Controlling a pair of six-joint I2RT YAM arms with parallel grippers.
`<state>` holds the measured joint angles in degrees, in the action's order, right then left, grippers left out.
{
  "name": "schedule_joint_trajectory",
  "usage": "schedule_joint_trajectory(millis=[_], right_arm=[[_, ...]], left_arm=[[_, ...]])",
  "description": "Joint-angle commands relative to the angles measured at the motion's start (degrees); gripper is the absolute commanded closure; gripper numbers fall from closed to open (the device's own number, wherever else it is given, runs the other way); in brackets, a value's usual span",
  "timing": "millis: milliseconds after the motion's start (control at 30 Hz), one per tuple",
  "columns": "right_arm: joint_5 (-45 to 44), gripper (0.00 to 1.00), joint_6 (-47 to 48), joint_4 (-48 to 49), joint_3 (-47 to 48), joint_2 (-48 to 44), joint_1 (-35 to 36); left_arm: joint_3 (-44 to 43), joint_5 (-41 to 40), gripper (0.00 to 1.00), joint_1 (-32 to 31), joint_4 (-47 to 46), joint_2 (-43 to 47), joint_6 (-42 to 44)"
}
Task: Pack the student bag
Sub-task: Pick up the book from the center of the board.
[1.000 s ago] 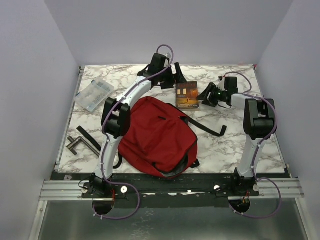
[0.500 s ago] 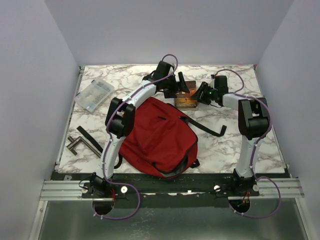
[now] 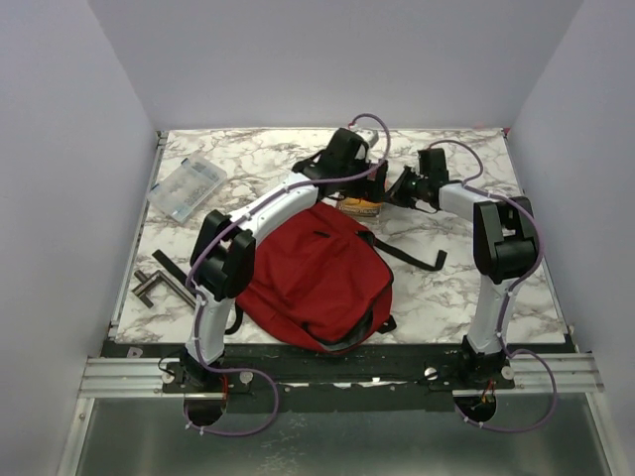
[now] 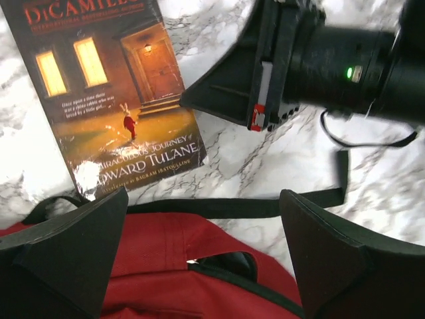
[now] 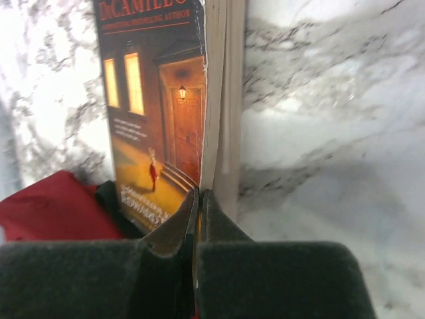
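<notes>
Straps trailing, the student bag (image 3: 317,278) lay flat on the marble table (image 3: 466,288), between the two arms and nearer the front edge than the back. Its near left side was hidden behind the left arm's elbow. One black strap (image 3: 412,256) ran out over the marble to its right.

Just past the bag's far edge lay a paperback book (image 4: 119,100). From above it was almost wholly covered by the two wrists, and both wrist cameras cut off its top.

The left gripper (image 4: 199,232) hung above the bag's far edge and the book with its fingers spread as wide as they go, and nothing was between them.

The right gripper (image 5: 198,206) had its fingers pressed flat together, their tips against the book's long right edge. Whether a cover was nipped between them could not be made out.

Farther off, a clear plastic case (image 3: 186,188) sat near the table's far left corner. A grey T-shaped piece (image 3: 159,288) and a black strip (image 3: 177,270) lay by the left edge, too small to identify.
</notes>
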<state>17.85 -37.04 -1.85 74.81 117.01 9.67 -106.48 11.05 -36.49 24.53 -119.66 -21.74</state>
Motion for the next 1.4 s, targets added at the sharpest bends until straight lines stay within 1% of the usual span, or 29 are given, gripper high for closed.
schedule_joint_trajectory(millis=[0, 67, 133, 167, 200, 333, 467, 500, 600, 700, 767, 833, 900, 933, 967, 1000, 1067, 1100, 1167, 1200, 1233, 1333, 1367], right_arm=[[9.27, 1.00, -6.29, -4.91, 0.07, -4.34, -0.78], [11.90, 1.00, -9.80, -3.03, -1.44, -5.22, -1.22], [14.81, 1.00, -13.08, 0.94, -3.31, -5.89, -1.41], [16.16, 1.00, -14.76, 1.31, -3.91, -5.91, -1.50], [17.05, 1.00, -16.04, 3.47, -4.20, -5.84, -1.50], [18.10, 1.00, -19.39, 5.61, -4.90, -5.54, -1.54], [18.69, 1.00, -22.28, 7.18, -5.61, -5.74, -1.52], [18.88, 1.00, -22.58, 7.22, -5.43, -5.62, -1.52], [19.17, 1.00, -23.19, 6.86, -4.92, -5.56, -1.50], [20.58, 1.00, -26.38, 10.48, -6.81, -5.75, -1.51], [20.74, 1.00, -26.40, 10.33, -6.93, -5.57, -1.44], [20.50, 1.00, -25.83, 9.93, -7.24, -5.80, -1.49], [19.50, 1.00, -25.01, 10.39, -8.33, -6.45, -1.74], [19.75, 0.98, -24.65, 11.66, -8.94, -6.73, -2.12], [20.52, 0.88, -24.49, 12.71, -9.64, -6.82, -2.66], [21.63, 0.76, -24.16, 13.87, -9.98, -6.75, -3.63], [24.90, 0.63, -22.12, 15.61, -10.75, -6.75, -6.12], [25.01, 0.59, -20.46, 15.33, -11.25, -7.19, -7.48], [24.27, 0.51, -14.96, 12.77, -11.92, -9.04, -9.30], [23.85, 0.48, -13.21, 11.53, -12.55, -9.73, -9.30], [24.25, 0.45, -12.01, 11.30, -13.22, -10.23, -10.82], [27.61, 0.43, -11.65, 15.09, -16.50, -9.82, -11.25], [28.49, 0.43, -12.42, 17.82, -18.44, -9.62, -11.23]], left_arm=[[3.92, -14.77, 0.02, -5.21, -1.84, 2.11, 17.35], [5.09, -15.60, 0.02, -6.43, -2.55, 1.98, 20.82], [5.93, -16.02, 0.02, -7.28, -2.57, 1.92, 22.57], [6.10, -15.46, 0.01, -7.36, -2.55, 1.57, 23.20], [5.98, -15.02, 0.02, -7.37, -2.54, 1.27, 23.16], [3.67, -16.39, 0.05, -7.61, -2.34, -1.55, 23.01], [-0.47, -16.10, 0.11, -7.89, -0.50, -5.04, 23.71], [-1.02, -16.18, 0.14, -7.91, -0.06, -5.86, 23.65], [-3.30, -18.88, 0.22, -7.92, 0.99, -8.40, 22.58], [-7.26, -22.43, 0.36, -7.90, 2.87, -10.69, 22.06], [-10.55, -24.81, 0.47, -7.97, 5.45, -12.15, 22.00], [-12.62, -26.49, 0.63, -8.11, 6.67, -13.00, 22.04], [-13.65, -28.50, 0.81, -8.34, 7.60, -13.50, 22.93], [-13.60, -29.00, 0.91, -8.49, 7.83, -13.35, 23.33], [-13.39, -29.27, 0.99, -8.48, 7.97, -12.96, 23.56], [-13.12, -29.57, 1.00, -8.44, 7.96, -12.54, 23.58], [-12.80, -29.15, 1.00, -8.48, 8.11, -11.49, 23.78], [-12.71, -28.63, 1.00, -8.49, 8.16, -10.96, 23.91], [-12.55, -27.74, 1.00, -8.50, 8.33, -9.81, 23.81], [-12.53, -27.17, 1.00, -8.50, 8.50, -9.10, 23.83], [-12.53, -26.76, 1.00, -8.50, 8.60, -8.49, 23.77], [-13.33, -25.75, 1.00, -8.51, 9.08, -6.75, 23.28], [-13.89, -24.77, 1.00, -8.48, 9.33, -6.32, 23.24]])
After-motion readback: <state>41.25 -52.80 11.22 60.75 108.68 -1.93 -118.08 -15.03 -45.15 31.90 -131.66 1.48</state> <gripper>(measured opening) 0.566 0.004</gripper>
